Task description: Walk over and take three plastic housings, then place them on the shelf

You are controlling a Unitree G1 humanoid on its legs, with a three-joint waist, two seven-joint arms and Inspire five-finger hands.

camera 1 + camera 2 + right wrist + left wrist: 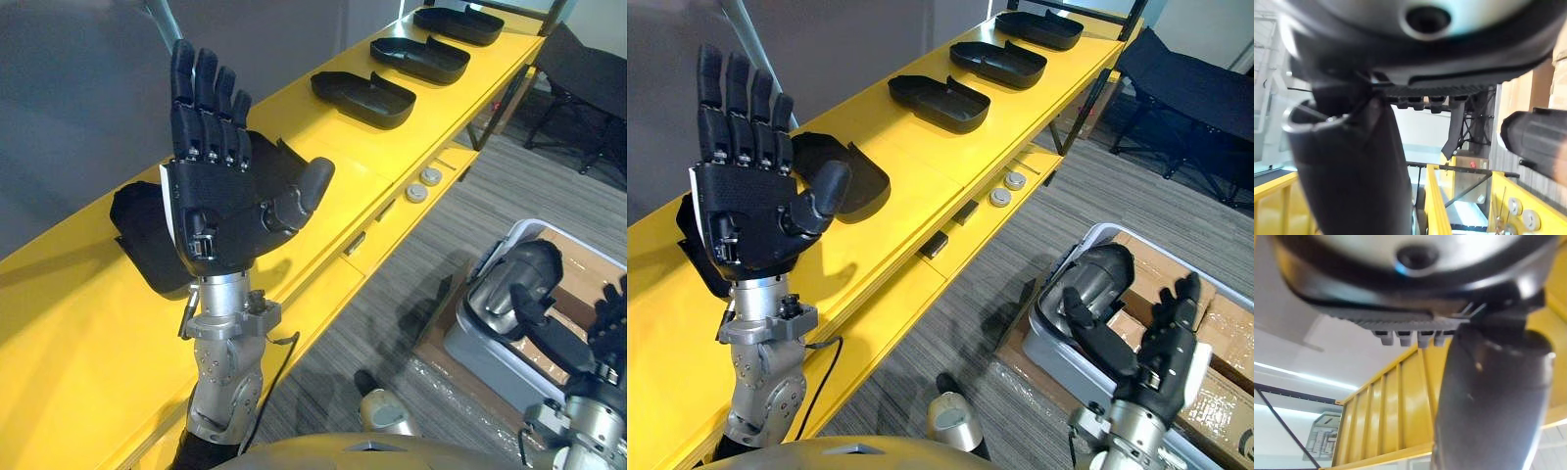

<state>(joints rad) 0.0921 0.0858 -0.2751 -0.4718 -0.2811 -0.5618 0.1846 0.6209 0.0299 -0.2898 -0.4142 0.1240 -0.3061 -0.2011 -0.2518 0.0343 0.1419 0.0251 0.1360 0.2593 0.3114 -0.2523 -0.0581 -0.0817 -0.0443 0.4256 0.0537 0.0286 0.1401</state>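
Note:
My left hand (220, 206) is raised, open with straight fingers and nothing in it, in front of the yellow shelf (88, 323). Behind it a black plastic housing (847, 166) lies on the shelf top, partly hidden by the palm. Three more black housings lie further along the shelf: one (364, 98), the second (419, 59) and the farthest (458, 23). My right hand (1171, 333) is low at the right, open and holding nothing, beside a grey bin (1068, 367). The left thumb (1488, 401) shows close up against the yellow shelf.
The grey bin on the floor holds a dark rounded part (1102, 279), with cardboard boxes (1225, 323) beside it. Two round white discs (1007, 188) sit on the shelf's lower ledge. A black folding frame (1195, 88) stands at the far right on grey carpet.

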